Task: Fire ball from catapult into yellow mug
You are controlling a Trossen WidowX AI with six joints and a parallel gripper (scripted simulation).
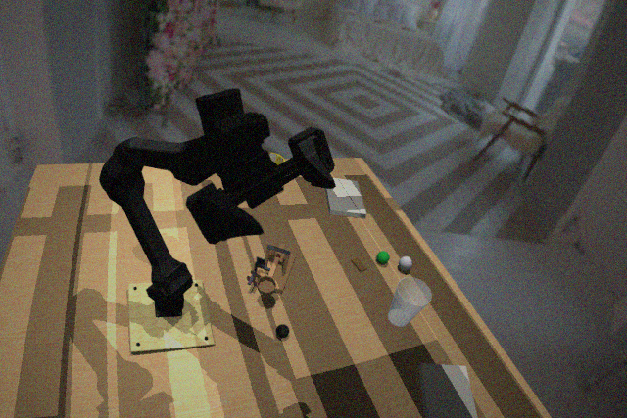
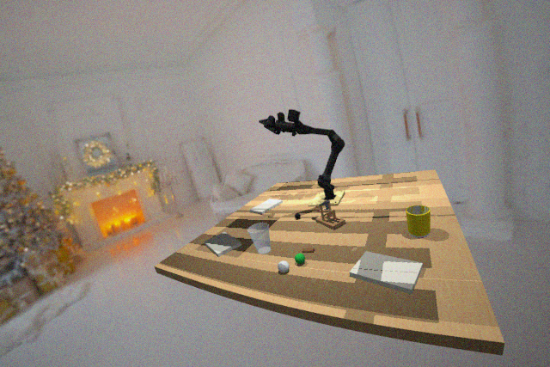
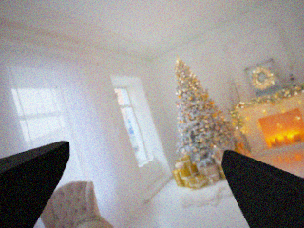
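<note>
The small wooden catapult (image 1: pixel 269 266) (image 2: pixel 327 216) stands on the table near the arm's base. A black ball (image 1: pixel 281 331) (image 2: pixel 298 216) lies on the table just beside it. The yellow mug (image 2: pixel 418 219) stands upright towards one table edge; in the top view only a sliver of the mug (image 1: pixel 276 157) shows behind the arm. My gripper (image 1: pixel 288 203) (image 2: pixel 266 121) (image 3: pixel 147 153) is open and empty. It hangs high above the table, away from the catapult. The wrist view shows only the room between the fingers.
A green ball (image 1: pixel 382 256) (image 2: pixel 299 258) and a white ball (image 1: pixel 405 262) (image 2: pixel 283 266) lie beside a clear cup (image 1: pixel 409 301) (image 2: pixel 259 237). A small brown block (image 1: pixel 361 263) lies nearby. Flat grey-white books (image 1: pixel 347 197) (image 2: pixel 386 270) (image 2: pixel 223 242) (image 2: pixel 265 204) lie about.
</note>
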